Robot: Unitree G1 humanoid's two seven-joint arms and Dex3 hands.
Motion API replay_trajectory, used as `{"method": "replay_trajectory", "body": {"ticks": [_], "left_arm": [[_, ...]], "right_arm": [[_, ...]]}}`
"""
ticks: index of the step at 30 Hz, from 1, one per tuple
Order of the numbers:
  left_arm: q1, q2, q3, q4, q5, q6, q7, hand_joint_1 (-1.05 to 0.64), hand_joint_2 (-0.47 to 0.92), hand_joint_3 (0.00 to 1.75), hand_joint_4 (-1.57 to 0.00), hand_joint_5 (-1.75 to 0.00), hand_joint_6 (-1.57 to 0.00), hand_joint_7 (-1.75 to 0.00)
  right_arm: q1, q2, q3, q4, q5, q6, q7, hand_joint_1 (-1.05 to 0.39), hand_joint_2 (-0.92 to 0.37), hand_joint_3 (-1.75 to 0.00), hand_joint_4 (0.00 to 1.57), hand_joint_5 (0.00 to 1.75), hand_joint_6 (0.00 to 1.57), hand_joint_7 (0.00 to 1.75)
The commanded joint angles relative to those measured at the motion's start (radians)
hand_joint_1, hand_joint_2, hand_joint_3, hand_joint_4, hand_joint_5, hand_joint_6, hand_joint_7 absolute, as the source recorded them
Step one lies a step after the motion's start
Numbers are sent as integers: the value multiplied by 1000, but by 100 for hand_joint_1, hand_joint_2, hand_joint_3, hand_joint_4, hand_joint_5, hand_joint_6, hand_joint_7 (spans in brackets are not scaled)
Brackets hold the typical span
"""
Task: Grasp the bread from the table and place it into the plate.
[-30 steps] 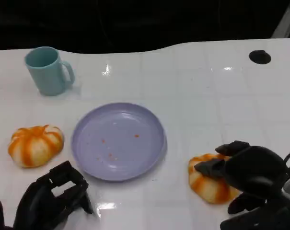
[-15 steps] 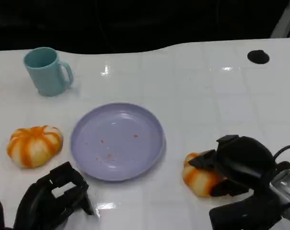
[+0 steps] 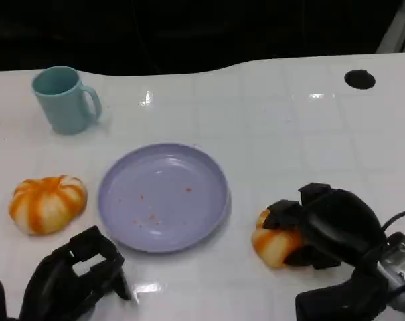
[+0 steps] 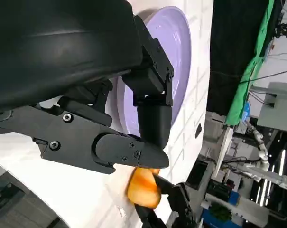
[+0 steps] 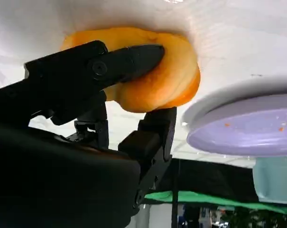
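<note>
The plate (image 3: 163, 198) is pale purple with small orange crumbs. Both breads (image 3: 272, 242) (image 3: 47, 202) are orange with white stripes. The cup (image 3: 63, 99) is light teal. The tabletop (image 3: 276, 127) is glossy white. Each robot hand (image 3: 329, 224) (image 3: 75, 274) is black.

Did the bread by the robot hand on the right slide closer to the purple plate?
Yes. The bread gripped by the right robot hand has slid a little toward the purple plate, which stayed put, so the gap between them is narrower.

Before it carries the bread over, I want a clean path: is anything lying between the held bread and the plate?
Nothing visible does. The right hand grips the bread, and only bare table separates it from the plate.
</note>
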Motion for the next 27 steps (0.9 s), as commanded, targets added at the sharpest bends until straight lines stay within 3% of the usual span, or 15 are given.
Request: {"method": "replay_trajectory", "body": {"ticks": [1,5,6,8,16,19,21,27], "left_arm": [[7,10,4,4,1,5,9,-49,92,18,-77,-171,-72,-141],[7,10,3,5,1,5,8,-49,92,18,-77,-171,-71,-141],[7,10,3,4,2,6,11,-50,92,18,-76,-171,-71,-140],[6,10,2,4,6,6,17,-50,92,17,-77,-170,-72,-140],[5,9,0,11,4,6,12,-50,92,17,-76,-170,-71,-139],[7,11,0,11,3,6,10,-50,92,17,-76,-170,-71,-139],[9,11,1,13,3,0,7,-49,92,18,-75,-169,-70,-139],[14,11,4,24,-7,-2,-10,-48,92,19,-76,-168,-70,-139]], "right_arm": [[-21,11,5,57,14,-47,-99,-25,-78,-66,83,175,65,159],[-29,38,-9,110,50,-133,-229,-22,-61,-93,87,175,69,162],[-32,45,-13,123,62,-159,-255,-20,-56,-100,87,175,65,169],[-39,54,-17,141,80,-194,-284,-19,-55,-105,87,175,63,174],[-60,106,-59,145,209,-304,-244,-17,-43,-120,90,175,64,175],[-81,141,-74,144,246,-310,-220,-16,-31,-131,93,175,69,175],[-103,169,-80,155,267,-315,-201,-14,-25,-142,95,175,74,166],[-179,246,-74,251,280,-318,-190,-8,-20,-152,98,175,77,165]]}}
